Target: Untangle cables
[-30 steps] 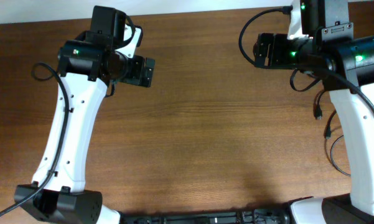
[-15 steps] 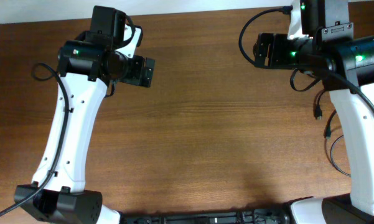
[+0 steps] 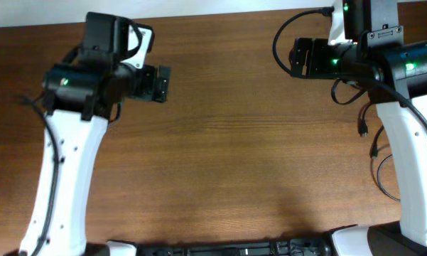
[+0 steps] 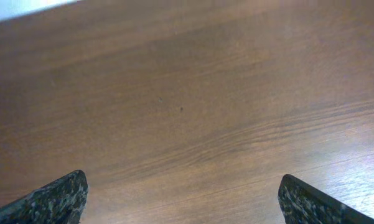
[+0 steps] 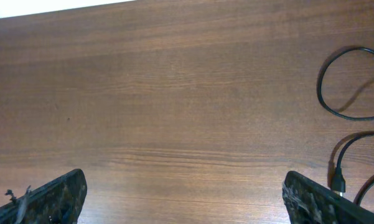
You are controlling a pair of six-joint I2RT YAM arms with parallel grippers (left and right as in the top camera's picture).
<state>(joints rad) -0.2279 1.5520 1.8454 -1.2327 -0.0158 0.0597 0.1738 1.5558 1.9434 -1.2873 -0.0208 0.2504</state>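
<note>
Wood-grain surface point(image 3: 234, 156) fills the overhead view, and 2 white-and-black arms reach over it from the near edge. At the left, the left pincer point(image 3: 161, 83) hangs over the far part of the surface and points toward the middle. In the left wrist view its 2 fingers point(image 4: 56, 199) sit at the lower corners, spread wide and released, with plain wood showing between them.

Further right, the right pincer point(image 3: 299, 57) hangs near the far edge and points back toward the left one. Its 2 fingers point(image 5: 50, 199) are equally wide apart in the right wrist view, released and gripping nothing.

At the far right, the cables point(image 3: 374, 151) lie on the surface beside the right arm, well apart from both pincers. They are thin black cords. The right wrist view shows 1 open loop point(image 5: 318, 87) and, nearer the camera, a second cord ending in a small plug point(image 5: 337, 182) just beside the right-hand finger. The arm hides whether the cords cross.
</note>
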